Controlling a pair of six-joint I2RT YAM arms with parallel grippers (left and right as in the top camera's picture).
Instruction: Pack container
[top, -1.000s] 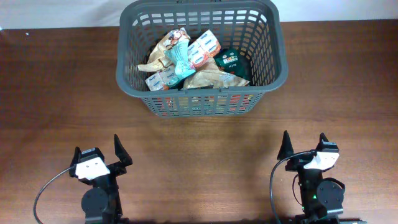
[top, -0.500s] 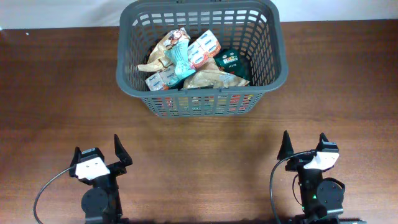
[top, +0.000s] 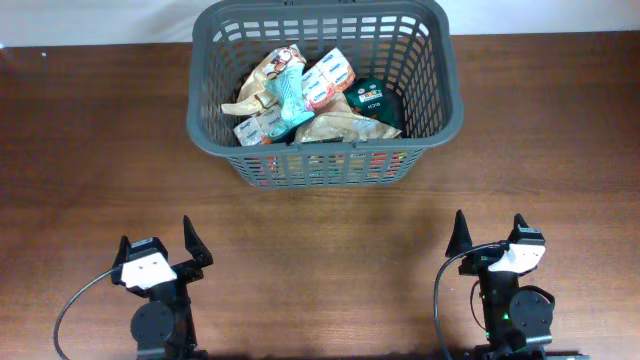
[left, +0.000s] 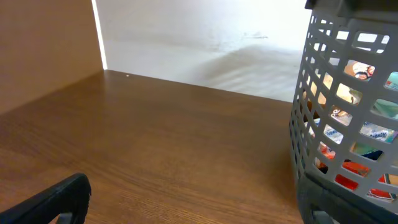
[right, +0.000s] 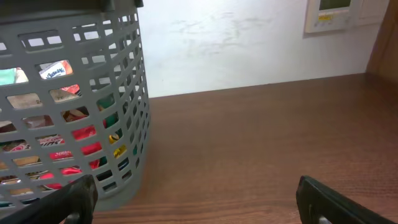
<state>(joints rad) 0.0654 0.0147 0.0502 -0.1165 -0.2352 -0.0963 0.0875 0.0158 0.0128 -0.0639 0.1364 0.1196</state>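
Observation:
The dark grey lattice container (top: 202, 128) stands at the far middle of the table and holds several snack packets (top: 300, 95). Its slotted wall shows at the right of the left wrist view (left: 323, 137) and at the left of the right wrist view (right: 134, 93). My left gripper (top: 158, 248) is open and empty near the front left edge. My right gripper (top: 490, 235) is open and empty near the front right edge. Both are well short of the container.
The brown wooden table (top: 90, 150) stretches to both sides of the container. A pale wall (right: 236, 43) rises behind the table, with a small wall panel (right: 333, 14) at the upper right.

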